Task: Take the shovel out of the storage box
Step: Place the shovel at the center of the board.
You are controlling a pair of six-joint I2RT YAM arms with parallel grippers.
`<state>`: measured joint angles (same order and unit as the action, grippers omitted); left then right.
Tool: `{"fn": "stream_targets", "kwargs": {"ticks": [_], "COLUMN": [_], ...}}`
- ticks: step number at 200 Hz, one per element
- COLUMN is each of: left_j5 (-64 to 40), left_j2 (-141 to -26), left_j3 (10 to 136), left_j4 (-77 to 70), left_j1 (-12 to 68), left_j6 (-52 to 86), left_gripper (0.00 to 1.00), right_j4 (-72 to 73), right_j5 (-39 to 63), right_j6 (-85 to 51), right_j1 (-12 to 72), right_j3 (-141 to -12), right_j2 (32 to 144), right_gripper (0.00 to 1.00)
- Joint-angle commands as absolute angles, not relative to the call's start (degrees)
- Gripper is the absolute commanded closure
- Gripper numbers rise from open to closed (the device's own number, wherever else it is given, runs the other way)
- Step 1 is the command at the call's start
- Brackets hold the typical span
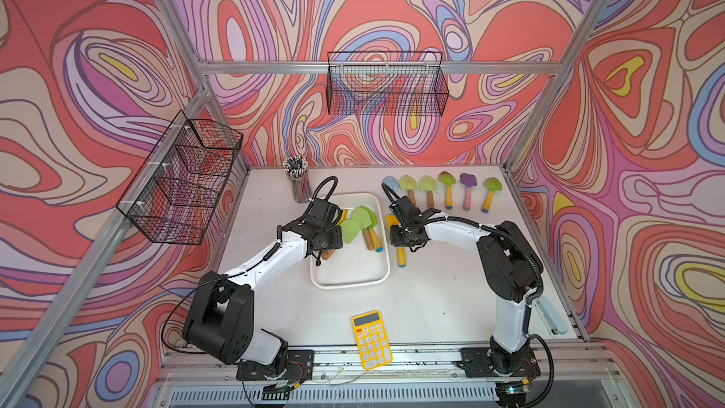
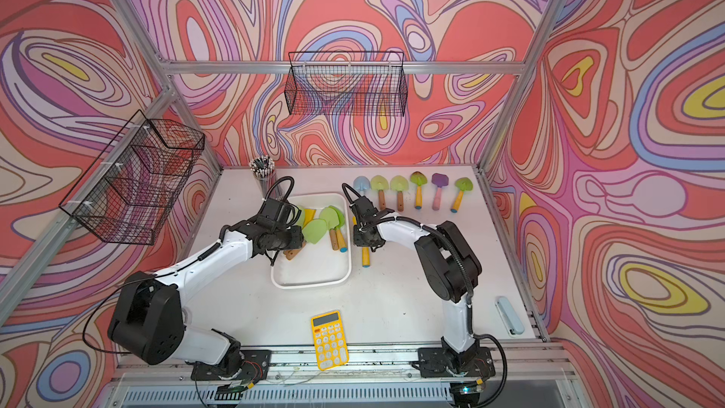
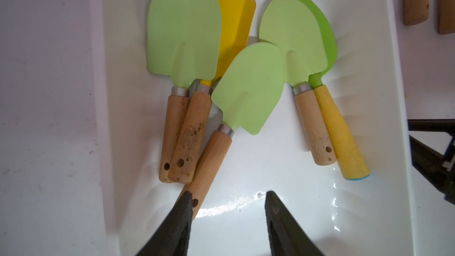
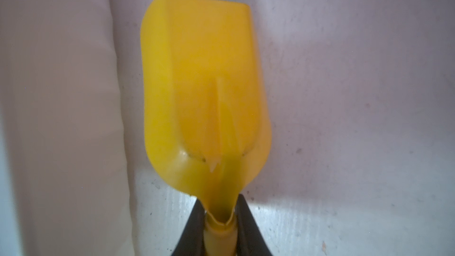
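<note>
We see the white box (image 1: 349, 283) in the middle of the table (image 1: 431, 300), with five shovels lying in it, crowded toward its far end. Our right gripper (image 4: 220, 208) is clamped tight on the neck of a yellow shovel (image 4: 204, 82). This shovel is outside the box, just beside the long wall nearest the right arm, with its square blade pointing the same way as the box's far end. We cannot tell whether the blade touches the table. Our left gripper (image 3: 227, 198) hangs over the inside of the box with its jaws moderately apart, holding nothing. One finger (image 3: 183, 217) crosses the end of the wooden handle of a pale green shovel (image 3: 248, 84), the middle one of the five. On either side of it the other four lie in overlapping pairs, one pair toward each long wall of the box. A row of six shovels (image 1: 447, 194) lies on the table beyond the box's far corner on the right arm's side.
</note>
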<state>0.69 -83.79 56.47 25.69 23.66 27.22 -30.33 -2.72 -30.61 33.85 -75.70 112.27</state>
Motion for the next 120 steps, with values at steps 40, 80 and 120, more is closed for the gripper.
{"fn": "stream_targets", "kwargs": {"ticks": [40, 80, 120], "left_j5": [0.9, 0.6, 0.8], "left_j2": [-83.8, -83.9, -83.8], "left_j3": [55.1, 54.9, 54.6], "left_j4": [25.0, 24.9, 24.8], "left_j1": [23.9, 23.9, 23.9], "left_j6": [27.5, 27.5, 27.6], "left_gripper": [0.48, 0.48, 0.48], "right_j4": [-33.4, -32.6, -32.7], "right_j5": [-4.3, -3.1, -2.9], "right_j6": [-34.1, -34.3, -34.1], "right_j1": [35.6, 35.7, 35.7], "right_j3": [-71.8, -72.1, -72.9], "right_j2": [111.6, 113.1, 113.9], "right_gripper": [0.83, 0.78, 0.71]}}
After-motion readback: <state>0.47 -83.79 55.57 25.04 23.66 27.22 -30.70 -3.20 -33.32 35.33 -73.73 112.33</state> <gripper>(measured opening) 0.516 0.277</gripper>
